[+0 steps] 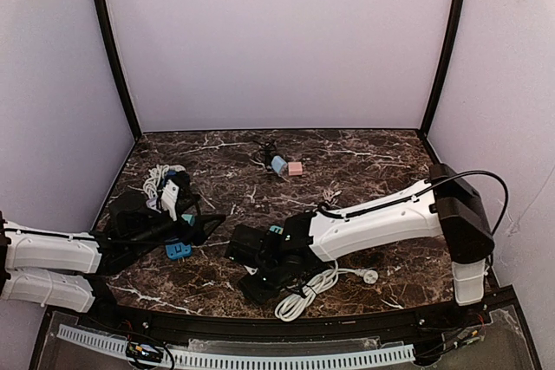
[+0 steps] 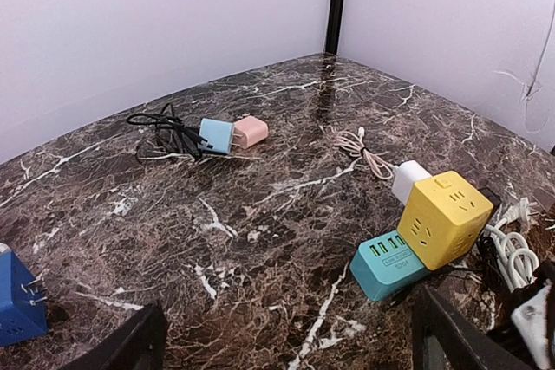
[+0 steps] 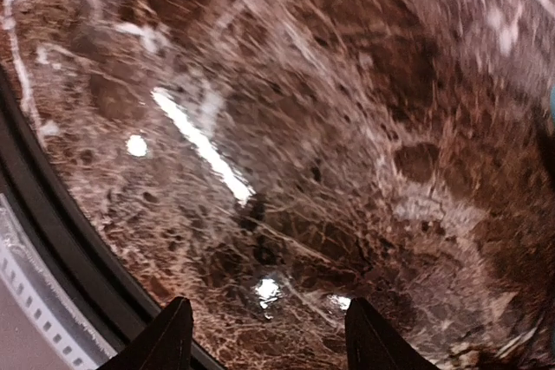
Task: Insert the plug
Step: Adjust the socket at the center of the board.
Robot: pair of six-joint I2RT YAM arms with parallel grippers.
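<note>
A yellow cube socket (image 2: 444, 218) stands on a teal USB block (image 2: 390, 264) with a white plug (image 2: 409, 181) behind it, at the right of the left wrist view. A blue adapter (image 2: 17, 301) with bare prongs lies at the left edge, and also shows in the top view (image 1: 178, 249). My left gripper (image 2: 286, 348) is open and empty, low over the marble between the two. In the top view the left gripper (image 1: 205, 228) points right. My right gripper (image 3: 273, 340) is open and empty over bare marble near the table's front edge, and also shows in the top view (image 1: 251, 276). The teal block (image 1: 276, 230) shows beside the right arm.
A light blue charger (image 2: 217, 136) and a pink charger (image 2: 251, 131) lie at the back with a black cable (image 2: 163, 134). A coiled white cable (image 1: 303, 294) lies under the right arm. A white adapter with cord (image 1: 168, 191) sits at the left. The front rim (image 3: 52, 240) is close.
</note>
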